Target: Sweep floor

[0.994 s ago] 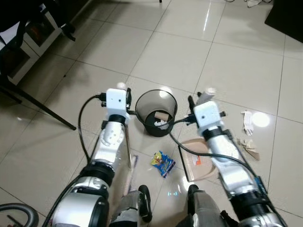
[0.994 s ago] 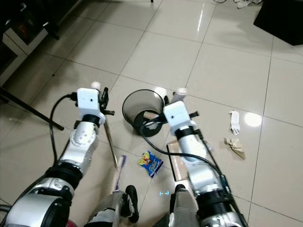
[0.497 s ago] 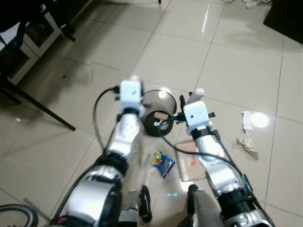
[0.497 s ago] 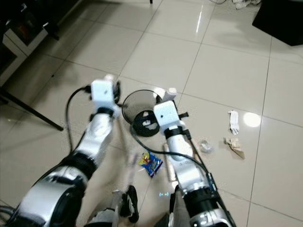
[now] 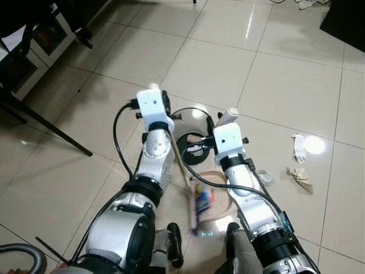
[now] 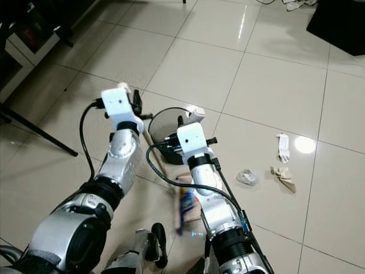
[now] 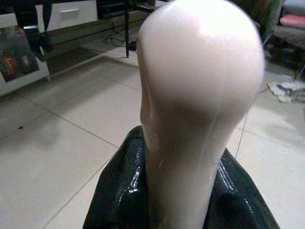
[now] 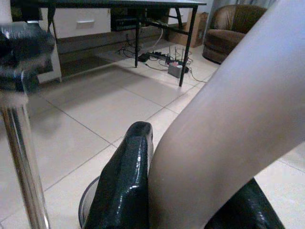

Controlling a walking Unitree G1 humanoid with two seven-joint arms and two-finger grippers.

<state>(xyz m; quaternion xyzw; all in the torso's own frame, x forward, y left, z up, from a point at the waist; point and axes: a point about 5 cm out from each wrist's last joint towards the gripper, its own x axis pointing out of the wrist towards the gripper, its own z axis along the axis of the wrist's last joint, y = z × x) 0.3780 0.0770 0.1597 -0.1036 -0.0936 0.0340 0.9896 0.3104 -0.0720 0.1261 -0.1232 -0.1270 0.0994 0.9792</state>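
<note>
The left gripper [image 7: 183, 200] is clamped round the pale rounded top of the broom [image 5: 181, 171], whose thin shaft slants from that grip down and toward the robot's feet, ending in a blurred head beside the snack wrapper [image 5: 201, 200]. The right gripper [image 8: 186, 200] pinches the pale handle of the dustpan [image 5: 212, 200], which lies flat on the floor [image 5: 285, 85] below and behind it, its handle rising to the claw. The wrapper appears to sit at the pan's near edge, or already on it; blur makes this hard to settle. So the broom's long axis runs nearly along the pan's, with the right arm the nearer to the wrapper. The bin [image 6: 165, 128] stands between the two claws. The head views show crumpled scraps [image 6: 247, 177] well off to the right claw's outer side. The right wrist view shows the broom's metal shaft [image 8: 21, 162] upright close by.
</note>
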